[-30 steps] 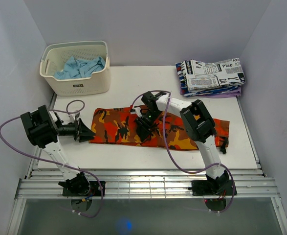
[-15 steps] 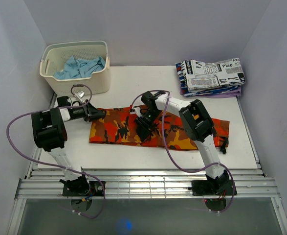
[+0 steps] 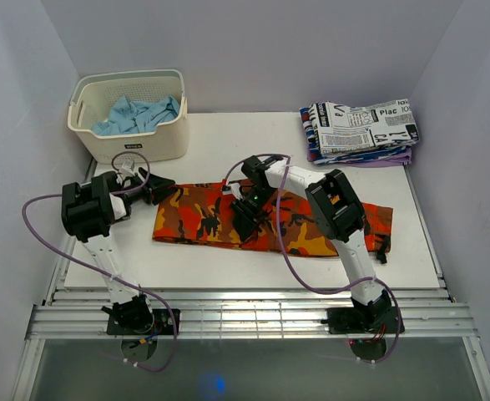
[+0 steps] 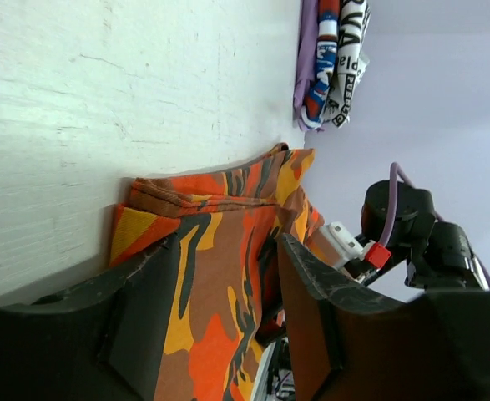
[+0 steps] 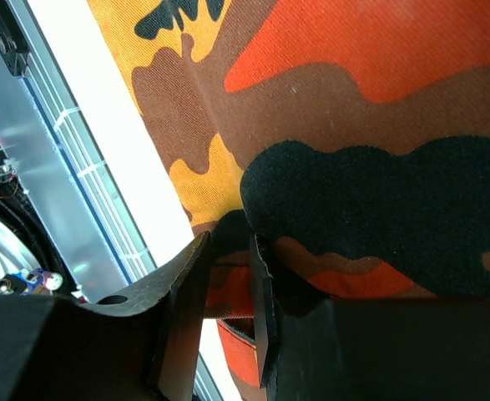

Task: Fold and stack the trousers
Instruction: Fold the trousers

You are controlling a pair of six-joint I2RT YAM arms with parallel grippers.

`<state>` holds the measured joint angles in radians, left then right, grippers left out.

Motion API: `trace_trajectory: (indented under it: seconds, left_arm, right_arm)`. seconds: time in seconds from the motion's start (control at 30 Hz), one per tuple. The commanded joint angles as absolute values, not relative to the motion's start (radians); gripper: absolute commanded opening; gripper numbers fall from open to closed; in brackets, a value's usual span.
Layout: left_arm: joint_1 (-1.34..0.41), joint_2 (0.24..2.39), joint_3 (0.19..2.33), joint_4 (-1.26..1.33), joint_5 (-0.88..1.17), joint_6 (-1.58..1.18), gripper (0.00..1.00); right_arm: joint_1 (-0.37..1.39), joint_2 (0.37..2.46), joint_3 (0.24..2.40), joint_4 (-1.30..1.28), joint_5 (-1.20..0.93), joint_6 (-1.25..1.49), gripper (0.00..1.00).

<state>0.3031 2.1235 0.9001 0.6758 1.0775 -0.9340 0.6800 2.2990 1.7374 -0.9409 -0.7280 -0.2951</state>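
Trousers [image 3: 196, 224] at centre frame look soft and limp; right gripper [image 3: 246, 220] pinches a mid fold, left gripper [image 3: 162, 186] gapes empty at the left-end hem, the best hold.

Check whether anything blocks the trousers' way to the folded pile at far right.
Nothing on the table does. But the right arm reaches over the bare table between the trousers and the folded pile. The right gripper rests on the trousers' middle, not in that path.
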Motion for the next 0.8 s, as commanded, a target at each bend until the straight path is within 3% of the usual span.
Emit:
trace_trajectory:
  seconds: [0.0, 0.13, 0.27, 0.37, 0.67, 0.77]
  left_arm:
    - [0.333, 2.14, 0.873, 0.828, 0.959, -1.008, 0.63]
    - [0.417, 2.03, 0.879, 0.708, 0.988, -0.898, 0.65]
    - [0.442, 1.901, 1.066, -0.095, 0.904, -0.269, 0.64]
    - [0.443, 1.913, 1.127, -0.393, 0.847, -0.076, 0.56]
    - [0.403, 1.93, 1.039, -0.655, 0.81, 0.189, 0.51]
    - [0.388, 1.91, 1.003, -0.655, 0.845, 0.199, 0.57]
  right_arm:
    - [0.672, 2.378, 1.675, -0.902, -0.48, -0.379, 0.33]
    - [0.672, 2.37, 1.695, -0.904, -0.479, -0.379, 0.33]
    - [0.676, 2.378, 1.715, -0.893, -0.491, -0.368, 0.34]
    - [0.68, 2.391, 1.721, -0.884, -0.489, -0.356, 0.34]
    - [0.68, 2.368, 1.703, -0.848, -0.499, -0.341, 0.34]
    - [0.678, 2.362, 1.703, -0.844, -0.505, -0.344, 0.35]
